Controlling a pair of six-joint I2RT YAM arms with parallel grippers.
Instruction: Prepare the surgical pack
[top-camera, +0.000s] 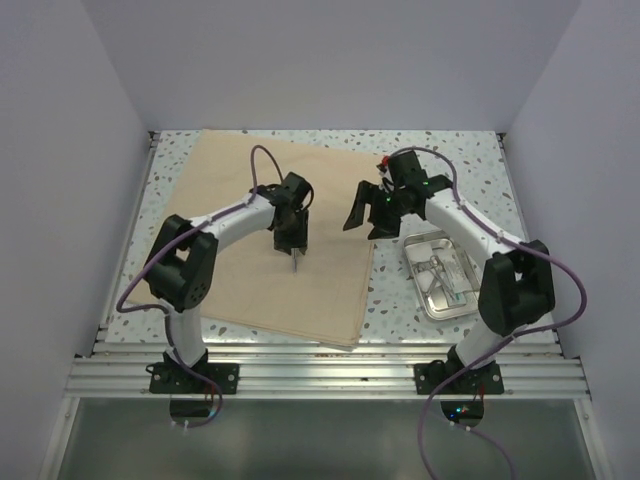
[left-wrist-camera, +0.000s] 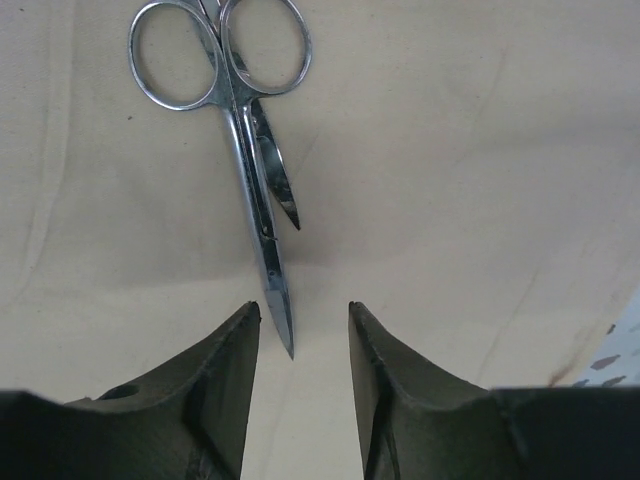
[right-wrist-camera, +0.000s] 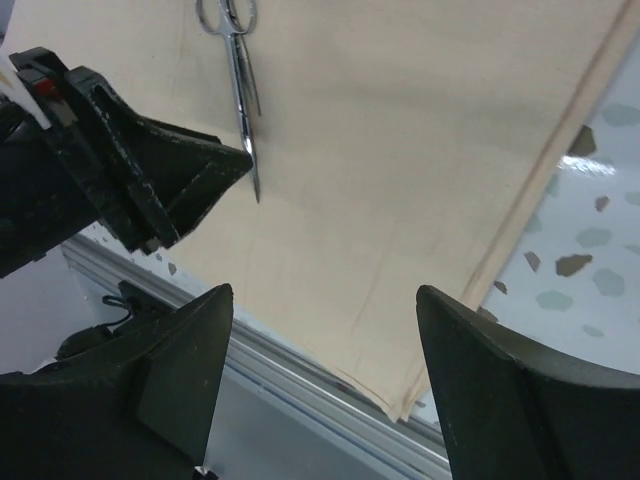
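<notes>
A tan cloth sheet (top-camera: 300, 300) lies spread flat over the left and middle of the speckled counter (top-camera: 470, 170), set a little askew. Its far edge runs close to the back wall, and its near right corner reaches the aluminium rail (top-camera: 330, 372) along the counter's near edge.

On the cloth, roughly at its middle, lie the steel scissors (top-camera: 296, 262), blades slightly parted and finger rings pointing away from the left tool (top-camera: 290, 242). That tool hangs directly over them with its jaws a narrow gap apart and nothing gripped. In the left wrist view the scissors (left-wrist-camera: 262, 230) lie flat, and the long blade's tip reaches just into the gap of the left tool (left-wrist-camera: 303, 315), nearer the finger on the picture's left. I cannot tell whether it touches.

The right tool (top-camera: 368, 220) hovers above the cloth's right edge with its jaws spread wide, empty. In the right wrist view the right tool (right-wrist-camera: 325, 295) looks down on the hemmed edge of the cloth sheet (right-wrist-camera: 420, 150), with the scissors (right-wrist-camera: 241, 90) further in.

To the right a strip of bare counter separates the cloth from a small steel tray (top-camera: 432, 308), which holds some steel instruments (top-camera: 440, 270) too small to tell apart. The tray sits beside the right arm's lower link, well apart from the side wall.
</notes>
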